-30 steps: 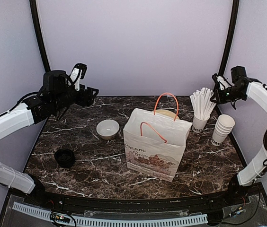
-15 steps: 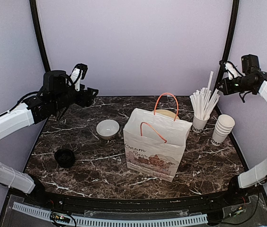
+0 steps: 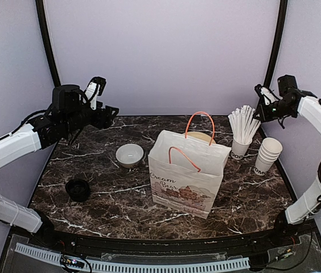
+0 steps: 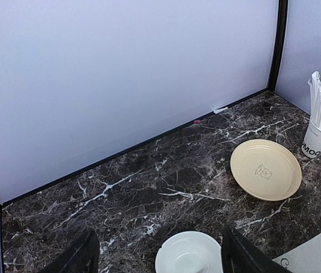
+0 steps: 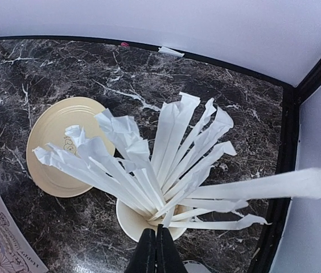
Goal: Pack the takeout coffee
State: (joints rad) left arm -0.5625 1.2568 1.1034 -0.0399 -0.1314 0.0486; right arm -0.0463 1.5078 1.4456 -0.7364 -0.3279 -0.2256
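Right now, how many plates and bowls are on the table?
2: a white bowl left of the paper bag, a yellow plate behind it. The bag may hide others.

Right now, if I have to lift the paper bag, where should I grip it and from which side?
Probably the upright orange handle, at the top of its arch, coming down from above. The paper bag stands upright and that loop rises free over its mouth; the other handle leans over the mouth from the front edge, harder to pinch.
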